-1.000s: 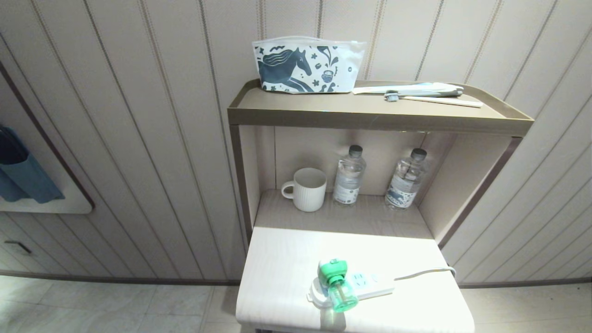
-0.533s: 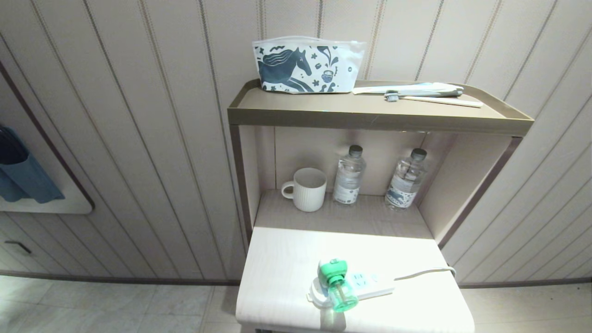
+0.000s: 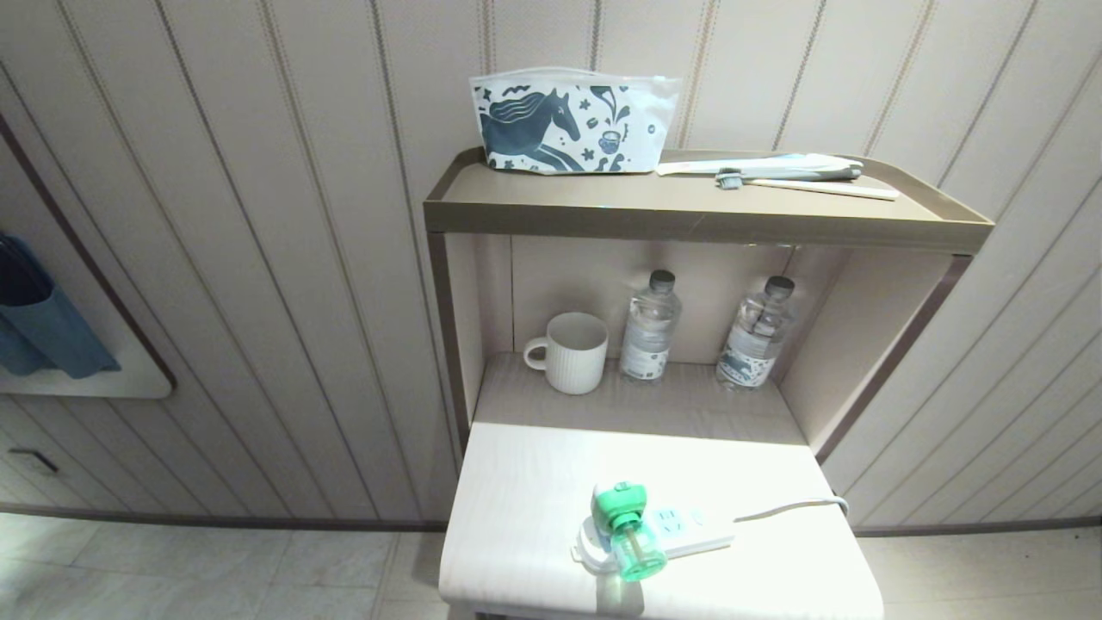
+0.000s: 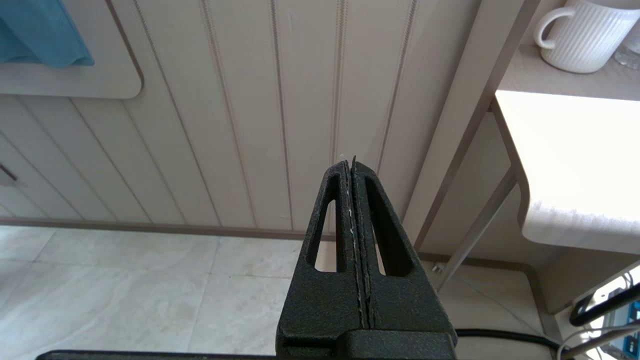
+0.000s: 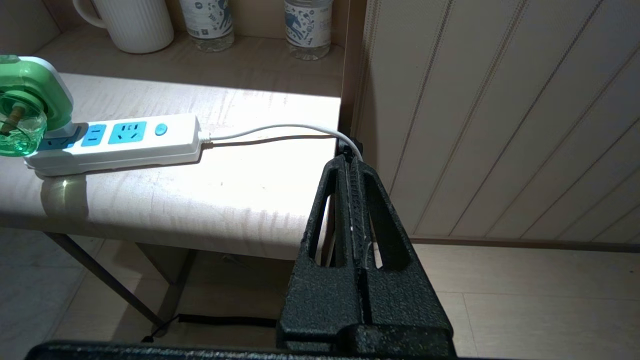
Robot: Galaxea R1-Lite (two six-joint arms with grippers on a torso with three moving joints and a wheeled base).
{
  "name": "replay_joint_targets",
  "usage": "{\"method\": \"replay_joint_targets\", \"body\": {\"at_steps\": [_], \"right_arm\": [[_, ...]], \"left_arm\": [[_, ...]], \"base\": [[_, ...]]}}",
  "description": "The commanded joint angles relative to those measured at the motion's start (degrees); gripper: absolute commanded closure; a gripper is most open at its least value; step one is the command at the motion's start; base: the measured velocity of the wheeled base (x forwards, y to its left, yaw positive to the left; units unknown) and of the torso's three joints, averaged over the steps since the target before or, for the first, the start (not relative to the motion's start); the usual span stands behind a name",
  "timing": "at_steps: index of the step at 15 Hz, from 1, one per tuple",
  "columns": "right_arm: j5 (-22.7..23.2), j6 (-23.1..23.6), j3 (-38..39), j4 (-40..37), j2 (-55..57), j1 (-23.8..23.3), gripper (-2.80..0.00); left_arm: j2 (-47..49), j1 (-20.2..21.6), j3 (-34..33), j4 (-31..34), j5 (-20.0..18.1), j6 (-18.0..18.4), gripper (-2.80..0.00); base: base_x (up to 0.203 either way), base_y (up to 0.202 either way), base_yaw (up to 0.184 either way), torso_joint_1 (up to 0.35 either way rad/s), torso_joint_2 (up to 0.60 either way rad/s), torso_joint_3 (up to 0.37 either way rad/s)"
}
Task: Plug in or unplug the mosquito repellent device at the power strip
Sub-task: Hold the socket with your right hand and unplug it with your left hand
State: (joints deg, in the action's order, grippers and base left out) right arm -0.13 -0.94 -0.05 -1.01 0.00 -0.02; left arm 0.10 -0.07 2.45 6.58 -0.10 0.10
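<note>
The mosquito repellent device (image 3: 627, 532) sits plugged into the end socket of the power strip (image 3: 680, 530), which lies near the front edge of the desk (image 3: 534, 499). Left gripper (image 4: 352, 162) and right gripper (image 5: 351, 160) hang below desk level, fingers pressed together, holding nothing.

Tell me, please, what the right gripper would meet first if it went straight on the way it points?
Probably the right side panel of the shelf, or the wall beside it: the shut right gripper tips line up with it, though depth is unclear.
</note>
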Motion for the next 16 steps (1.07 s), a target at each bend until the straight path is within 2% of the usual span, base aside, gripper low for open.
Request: {"method": "replay_joint_targets", "body": {"at_steps": [1, 6, 9, 14, 16], "right_arm": [[-0.04, 0.04, -0.04, 0.05, 0.01, -0.06, 0.0], [0.04, 1.01, -0.21, 0.13, 0.0, 0.02, 0.0], [1.19, 1.13, -3.69, -0.69, 0.07, 0.0, 0.0], [0.81, 0.98, -0.81, -0.05, 0.1, -0.06, 0.0], [0.4, 3.01, 0.05, -0.13, 0.18, -0.06, 0.0]], "left_arm": [[0.08, -0.01, 0.01, 0.1, 0.01, -0.01, 0.0], [0.08, -0.09, -0.08, 0.01, 0.01, -0.01, 0.0], [0.08, -0.01, 0.01, 0.06, 0.01, -0.01, 0.0], [0.08, -0.01, 0.01, 0.01, 0.01, -0.01, 0.0], [0.08, -0.1, 0.01, 0.06, 0.01, -0.01, 0.0]], "base": [[0.0, 0.0, 0.0, 0.0, 0.0, 0.0], [0.0, 0.0, 0.0, 0.0, 0.0, 0.0], [0.0, 0.0, 0.0, 0.0, 0.0, 0.0], [0.0, 0.0, 0.0, 0.0, 0.0, 0.0], [0.0, 0.0, 0.0, 0.0, 0.0, 0.0]]}}
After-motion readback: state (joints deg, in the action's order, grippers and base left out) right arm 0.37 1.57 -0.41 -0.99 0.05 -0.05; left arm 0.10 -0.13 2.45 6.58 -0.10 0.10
